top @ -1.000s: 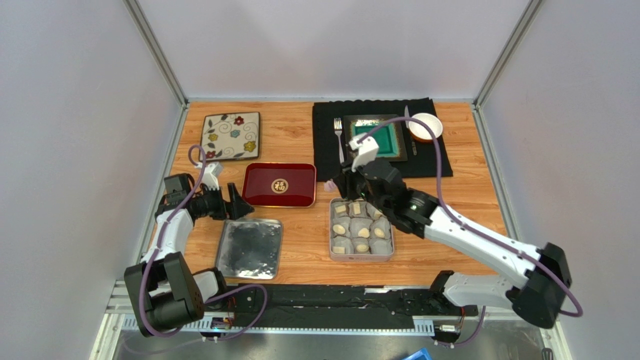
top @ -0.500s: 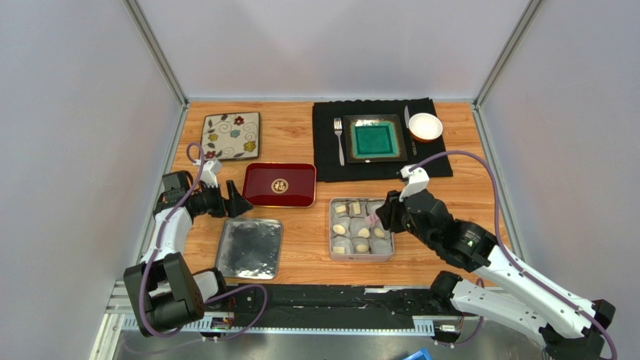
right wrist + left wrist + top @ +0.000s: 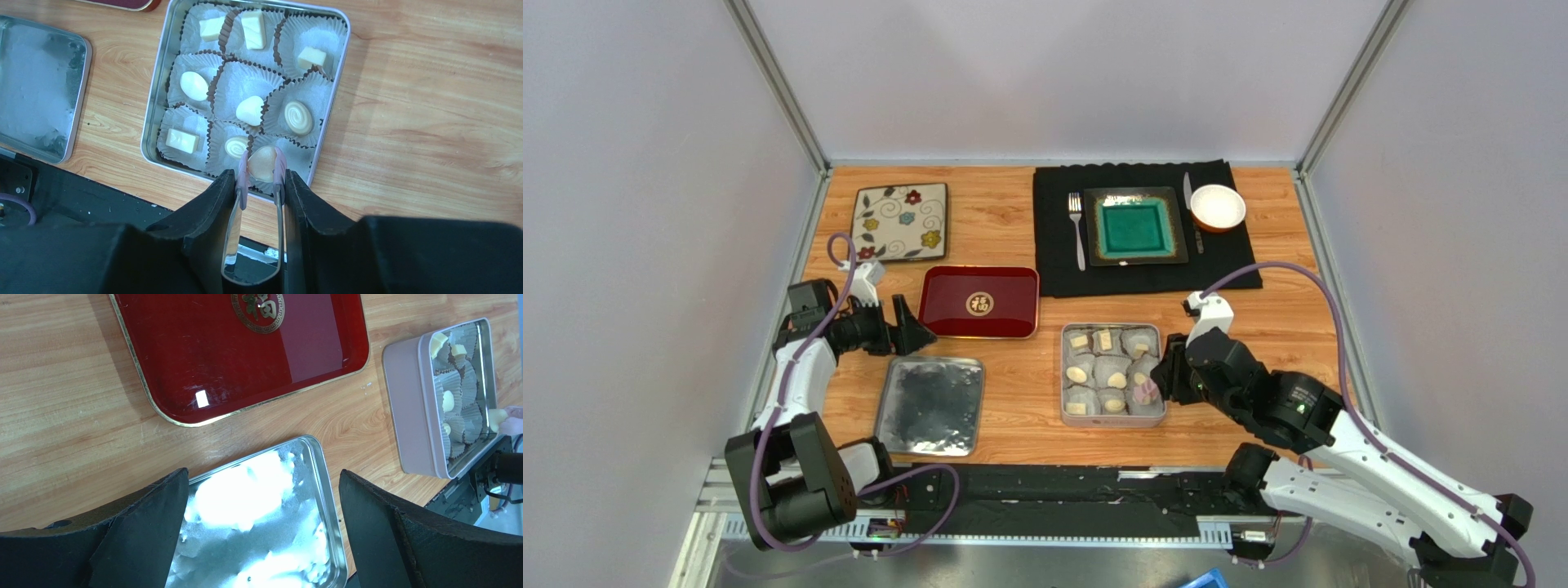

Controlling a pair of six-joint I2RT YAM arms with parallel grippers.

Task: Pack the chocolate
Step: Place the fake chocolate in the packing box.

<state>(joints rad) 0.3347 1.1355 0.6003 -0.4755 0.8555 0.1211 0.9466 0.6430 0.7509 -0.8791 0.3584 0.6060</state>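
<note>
Your right jaws are partly closed on a pair of metal tongs [image 3: 279, 205]. They squeeze the tongs so that the pink tips pinch one beige chocolate [image 3: 263, 163]. That piece hangs over the corner cup of the square tin [image 3: 149, 122] nearest the right arm. You cannot tell from these views whether it touches the paper.

Eight more chocolates [image 3: 250, 110] each sit in their own white paper cups [image 3: 242, 76], filling the rest of the three-by-three grid. The tin stands on the wooden desk [image 3: 430, 122], and a silver lid [image 3: 264, 551] lies flat to its left, apart from it.

Your left jaws are spread as wide as they go and hold nothing. They hang low over the lid's far edge, near the red tray [image 3: 233, 355] that lies just beyond the lid.

At the far side of the desk, a black placemat [image 3: 1247, 263] carries a green plate [image 3: 1134, 228], a fork [image 3: 1078, 229] and a white bowl [image 3: 1217, 206]. A floral plate [image 3: 900, 221] lies by the far left corner.
</note>
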